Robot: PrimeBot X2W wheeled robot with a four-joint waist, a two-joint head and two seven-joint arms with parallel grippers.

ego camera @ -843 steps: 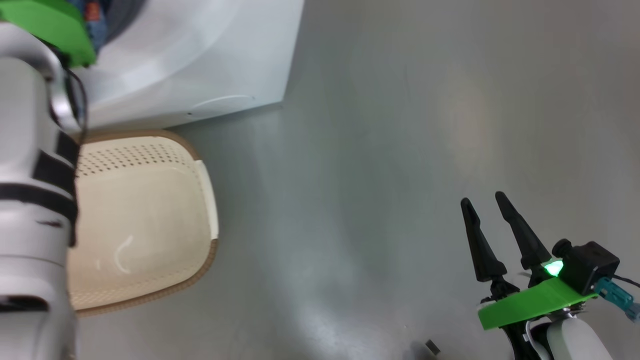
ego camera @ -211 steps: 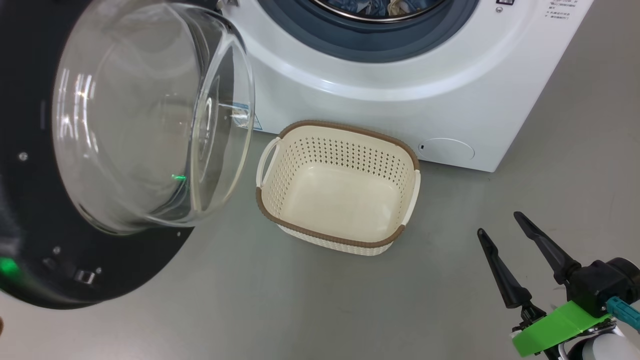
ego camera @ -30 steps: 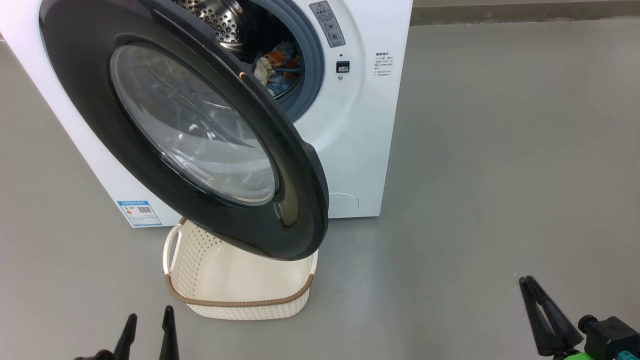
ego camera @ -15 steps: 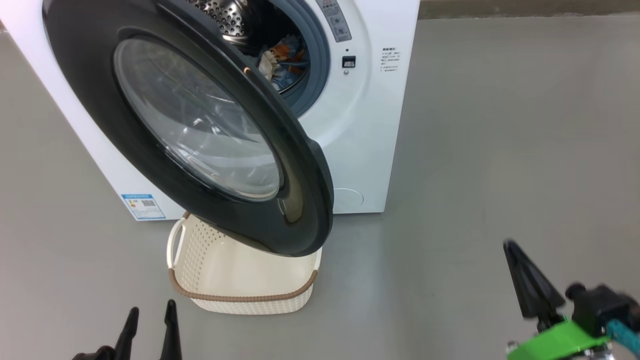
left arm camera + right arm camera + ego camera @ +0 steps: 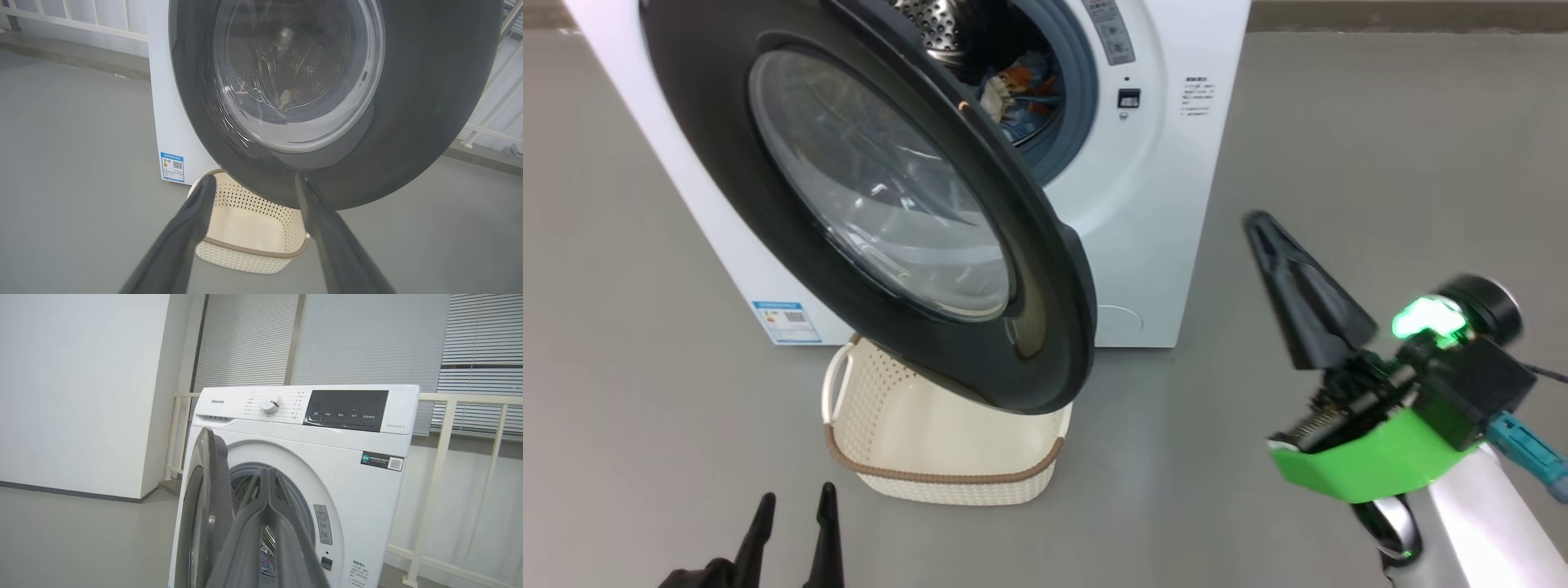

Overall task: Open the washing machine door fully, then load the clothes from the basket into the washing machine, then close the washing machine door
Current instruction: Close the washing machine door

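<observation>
Washing machine door (image 5: 882,204), a round glossy black rim around a bulging clear glass centre, stands partly open, swung out from the left side of the washing machine (image 5: 1160,204); its lower edge hangs over the basket (image 5: 947,490). The basket, cream and perforated with a brown rim, sits on the grey floor (image 5: 1339,122) just in front of the white washer, its pale bottom showing. The clothes (image 5: 1021,94), light blue with orange and white, lie inside the steel drum, seen through the gap past the door's edge. A blue label sticker (image 5: 786,321) sits low on the washer's front, left of the basket. The left gripper (image 5: 796,494) is well above and in front of the basket, fingers spread wide, holding nothing; from its wrist view they point up at the door's lower rim. The right gripper (image 5: 1262,224) is raised to the right of the washer, well apart from the door, fingers pressed together on nothing; its wrist view looks toward the drum opening, with the door edge-on at the left.
</observation>
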